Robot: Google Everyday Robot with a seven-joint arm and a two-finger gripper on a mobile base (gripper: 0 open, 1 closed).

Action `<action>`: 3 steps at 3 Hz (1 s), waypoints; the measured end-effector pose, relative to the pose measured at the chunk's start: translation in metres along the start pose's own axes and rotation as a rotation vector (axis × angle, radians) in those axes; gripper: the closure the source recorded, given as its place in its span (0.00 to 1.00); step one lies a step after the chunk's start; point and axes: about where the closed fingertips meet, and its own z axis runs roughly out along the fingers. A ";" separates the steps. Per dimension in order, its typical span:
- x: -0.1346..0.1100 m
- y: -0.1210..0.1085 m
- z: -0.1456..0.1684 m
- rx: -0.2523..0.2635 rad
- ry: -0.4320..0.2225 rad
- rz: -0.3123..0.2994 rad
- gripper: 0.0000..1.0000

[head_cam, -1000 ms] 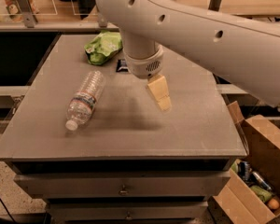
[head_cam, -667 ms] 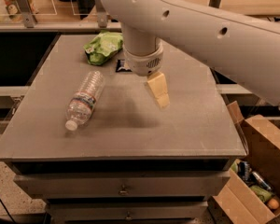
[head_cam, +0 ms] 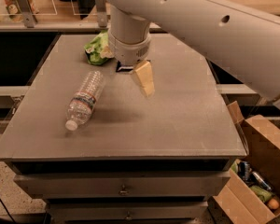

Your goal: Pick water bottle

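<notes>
One water bottle (head_cam: 85, 98) lies on its side, left on the table (head_cam: 186, 120) — cap nearest; the gripper (head_cam: 143, 80) hangs right of it, apart — it is open.

We see our arm (head_cam: 200, 27) as a thick, smooth, off-white tube with a matte shell, shaded darker along its underside. Two small dark round holes (head_cam: 225, 18) sit along its upper side. It ends in a round white wrist (head_cam: 129, 31), closed off at the bottom by a greyish collar (head_cam: 130, 56) with small marks that we cannot make out. Below the collar is our hand (head_cam: 143, 78), a pale tan wedge with flat faces, which hangs above the middle of the grey surface (head_cam: 186, 125).
</notes>
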 end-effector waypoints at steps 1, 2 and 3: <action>-0.023 -0.030 0.007 0.039 -0.049 -0.118 0.00; -0.051 -0.057 0.026 0.034 -0.104 -0.238 0.00; -0.083 -0.071 0.052 -0.011 -0.162 -0.367 0.00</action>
